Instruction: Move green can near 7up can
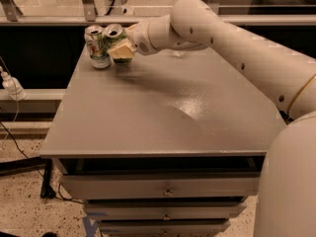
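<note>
The green can (114, 37) stands at the far left corner of the grey table (163, 107), right next to the 7up can (97, 47), which is mostly white with green lettering and a silver top. My gripper (121, 49) is at the green can, its pale fingers (120, 49) covering the can's front and lower part. Only the green can's silver top, green upper side and a bit of its base show. The white arm reaches in from the right.
A glass partition and metal rail run behind the table. A small clear thing (178, 54) lies on the table behind the arm. Drawers (165, 189) are below the front edge. A white bottle stands by a cable (11, 85) at the left.
</note>
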You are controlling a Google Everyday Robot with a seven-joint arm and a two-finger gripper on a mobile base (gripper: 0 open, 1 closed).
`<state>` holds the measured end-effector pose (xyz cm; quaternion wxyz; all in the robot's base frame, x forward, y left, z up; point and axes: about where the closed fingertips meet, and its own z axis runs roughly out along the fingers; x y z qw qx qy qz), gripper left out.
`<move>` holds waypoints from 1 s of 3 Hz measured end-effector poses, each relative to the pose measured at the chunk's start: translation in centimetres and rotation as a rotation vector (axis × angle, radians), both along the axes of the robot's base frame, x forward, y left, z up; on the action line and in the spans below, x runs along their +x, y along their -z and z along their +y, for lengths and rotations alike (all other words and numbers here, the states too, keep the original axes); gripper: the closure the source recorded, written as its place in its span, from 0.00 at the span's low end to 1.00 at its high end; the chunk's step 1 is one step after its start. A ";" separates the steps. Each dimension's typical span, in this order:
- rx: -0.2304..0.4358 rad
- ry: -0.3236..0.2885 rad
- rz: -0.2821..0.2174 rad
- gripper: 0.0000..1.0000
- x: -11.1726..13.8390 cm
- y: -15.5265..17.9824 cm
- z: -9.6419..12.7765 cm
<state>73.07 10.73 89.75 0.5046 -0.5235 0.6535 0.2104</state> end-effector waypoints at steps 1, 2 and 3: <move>-0.001 0.005 -0.004 0.00 0.4 0.1 -0.2; 0.000 0.007 -0.002 0.00 0.2 0.2 -0.5; 0.038 0.020 -0.003 0.00 -0.7 -0.1 -2.5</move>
